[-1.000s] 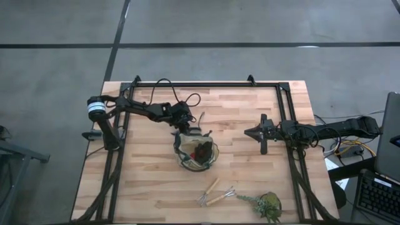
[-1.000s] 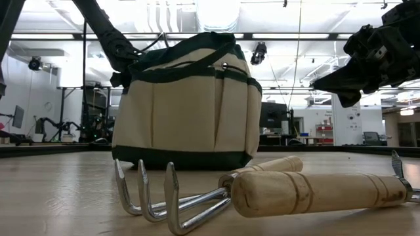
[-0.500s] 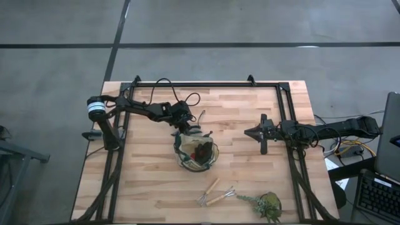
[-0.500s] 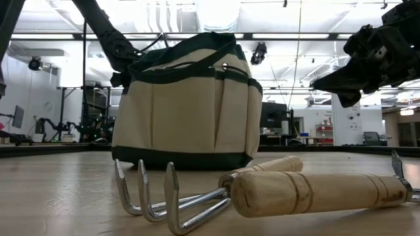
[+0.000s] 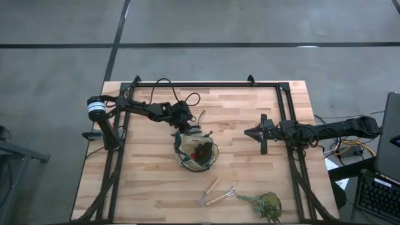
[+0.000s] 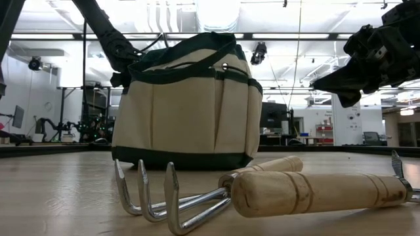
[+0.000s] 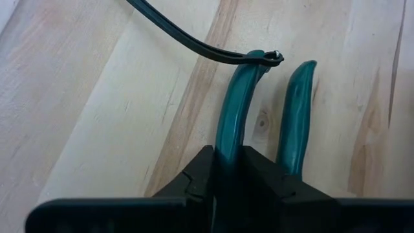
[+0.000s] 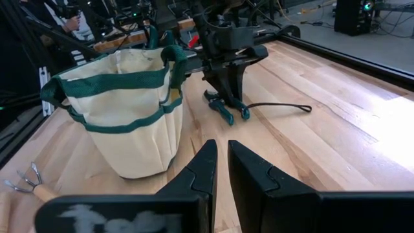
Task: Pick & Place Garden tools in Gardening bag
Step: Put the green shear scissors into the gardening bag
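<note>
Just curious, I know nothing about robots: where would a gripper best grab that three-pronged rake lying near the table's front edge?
Probably the rake's wooden handle, from straight above: it lies flat, thick and round, while the curved prongs are thin.

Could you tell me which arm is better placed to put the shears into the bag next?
Left: its gripper is shut on one handle of the shears beside the bag; the right gripper hangs apart.

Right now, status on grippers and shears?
Left gripper shut on teal-handled shears, beside gardening bag. Right gripper idle, nearly closed. Nothing blocking.
</note>
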### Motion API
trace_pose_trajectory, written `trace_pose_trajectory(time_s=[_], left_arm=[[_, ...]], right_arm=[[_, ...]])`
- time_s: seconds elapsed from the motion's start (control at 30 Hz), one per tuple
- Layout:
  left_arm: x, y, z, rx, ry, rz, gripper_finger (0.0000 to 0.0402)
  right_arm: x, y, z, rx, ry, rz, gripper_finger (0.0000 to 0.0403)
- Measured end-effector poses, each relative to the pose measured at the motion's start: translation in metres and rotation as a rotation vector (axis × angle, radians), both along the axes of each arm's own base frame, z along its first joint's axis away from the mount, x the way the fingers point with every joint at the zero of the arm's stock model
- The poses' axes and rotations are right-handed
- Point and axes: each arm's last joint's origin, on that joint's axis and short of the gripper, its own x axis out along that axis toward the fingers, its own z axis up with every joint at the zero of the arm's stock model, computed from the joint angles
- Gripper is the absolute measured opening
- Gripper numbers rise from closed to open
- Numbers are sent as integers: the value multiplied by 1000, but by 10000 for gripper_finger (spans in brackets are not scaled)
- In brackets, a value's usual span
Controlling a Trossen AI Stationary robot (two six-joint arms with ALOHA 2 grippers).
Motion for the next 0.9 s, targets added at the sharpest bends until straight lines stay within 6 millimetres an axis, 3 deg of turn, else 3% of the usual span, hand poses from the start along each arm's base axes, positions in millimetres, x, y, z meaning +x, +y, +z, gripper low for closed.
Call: trace_pose_trajectory(time_s=[0.27,0.47,0.9], left_arm=[[2,0,8,1,-12,-7,60],[5,3,35,95,-47,20,60],[3,7,69,246,-92,102,60]], right_arm=[[0,0,0,0,0,0,34],[0,0,0,0,0,0,34],[0,0,0,2,0,1,34]])
